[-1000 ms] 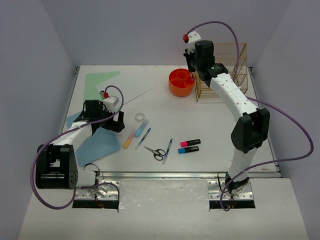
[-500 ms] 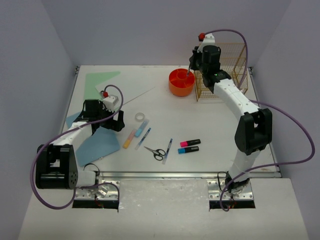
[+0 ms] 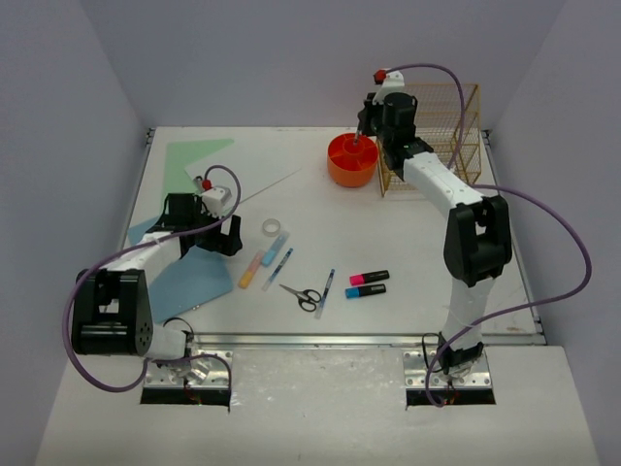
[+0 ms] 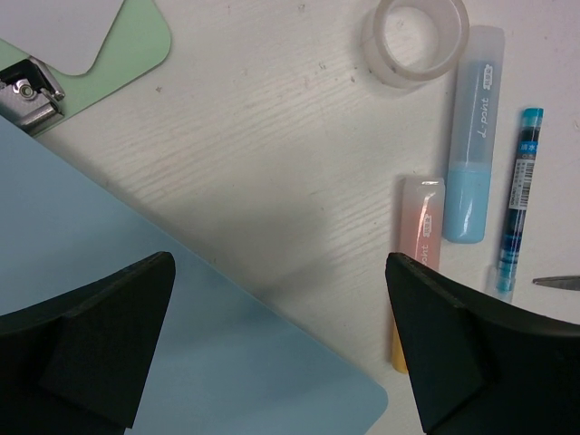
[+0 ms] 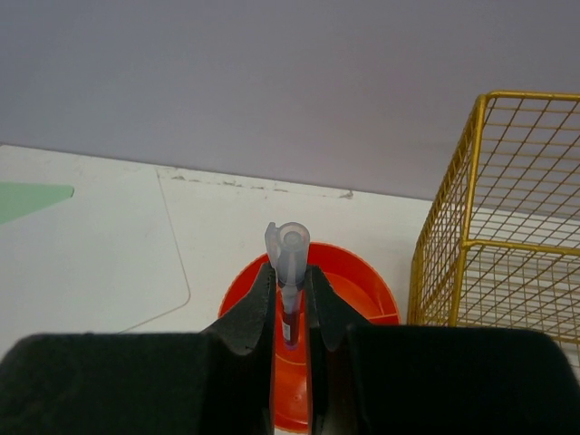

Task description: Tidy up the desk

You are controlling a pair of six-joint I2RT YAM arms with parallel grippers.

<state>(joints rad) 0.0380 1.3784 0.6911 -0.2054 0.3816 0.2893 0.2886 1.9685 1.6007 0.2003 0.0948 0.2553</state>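
The desk (image 3: 408, 233) is a white tabletop strewn with stationery. My right gripper (image 5: 290, 283) is shut on a pen with a clear cap (image 5: 291, 246), held upright directly over the orange holder (image 5: 367, 292). In the top view that gripper (image 3: 363, 128) hangs over the orange holder (image 3: 351, 161) at the back. My left gripper (image 4: 281, 263) is open with nothing between its fingers, low over the corner of a light blue sheet (image 4: 136, 317). In the top view the left gripper (image 3: 223, 239) stands at the left of the desk.
A gold wire rack (image 3: 432, 136) stands right of the holder. A tape roll (image 4: 415, 41), a blue highlighter (image 4: 473, 154), a pink one (image 4: 419, 227) and a teal pen (image 4: 517, 190) lie by the left gripper. Scissors (image 3: 303, 295), another pen (image 3: 326, 290), two markers (image 3: 369, 283) and a green clipboard (image 3: 194, 160) also lie there.
My right gripper has swung over and come down with the pen towards the orange holder. The left arm has stayed where it was.
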